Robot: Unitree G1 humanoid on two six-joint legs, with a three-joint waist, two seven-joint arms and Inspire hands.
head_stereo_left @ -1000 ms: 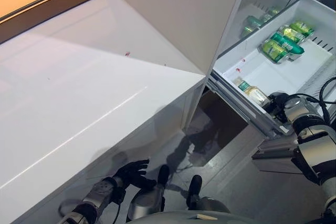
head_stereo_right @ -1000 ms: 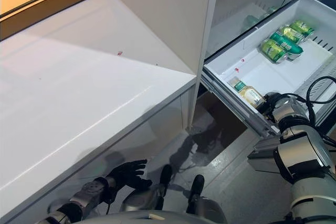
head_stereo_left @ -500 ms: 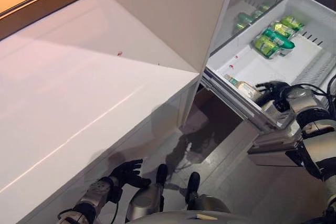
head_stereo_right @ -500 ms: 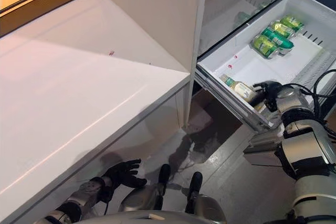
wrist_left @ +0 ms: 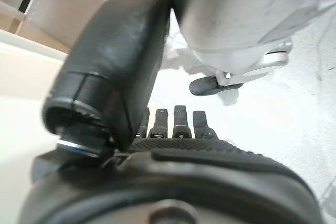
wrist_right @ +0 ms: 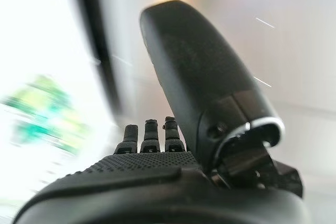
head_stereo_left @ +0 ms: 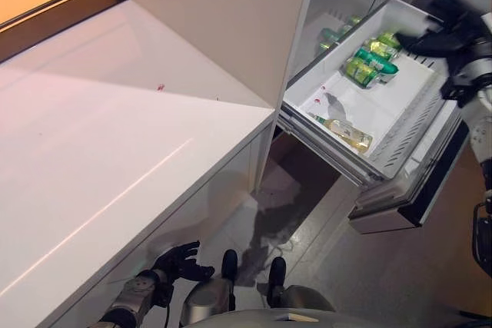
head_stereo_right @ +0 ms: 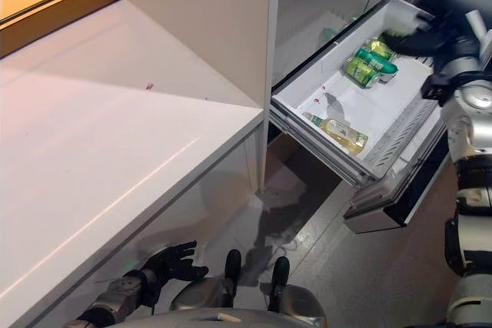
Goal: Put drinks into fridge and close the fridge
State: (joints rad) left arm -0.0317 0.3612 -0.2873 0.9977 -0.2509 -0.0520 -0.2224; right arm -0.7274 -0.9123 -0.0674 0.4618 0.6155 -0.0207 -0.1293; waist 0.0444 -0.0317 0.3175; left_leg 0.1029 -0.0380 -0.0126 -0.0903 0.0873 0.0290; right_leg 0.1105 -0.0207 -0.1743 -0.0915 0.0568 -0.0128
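Observation:
The white fridge drawer (head_stereo_left: 324, 146) stands pulled out at the right. Green cans (head_stereo_left: 367, 67) lie at its far end. A bottle of pale yellow drink (head_stereo_left: 346, 134) lies on its side near the drawer's front wall. My right hand (head_stereo_left: 442, 36) is raised above the drawer's far right corner, open and empty, well apart from the bottle; its own wrist view shows straight fingers (wrist_right: 149, 136). My left hand (head_stereo_left: 181, 260) hangs low by the floor under the counter, fingers spread and empty, as its wrist view (wrist_left: 173, 182) also shows.
A long white counter (head_stereo_left: 115, 151) fills the left side, with the fridge's white side panel (head_stereo_left: 223, 21) rising beside it. The open drawer's own dark-edged front (head_stereo_left: 400, 209) juts out over the grey floor (head_stereo_left: 369, 282).
My right hand has left the bottle at the drawer's front and risen to the drawer's far right corner. The bottle stays lying in the drawer. The camera has shifted.

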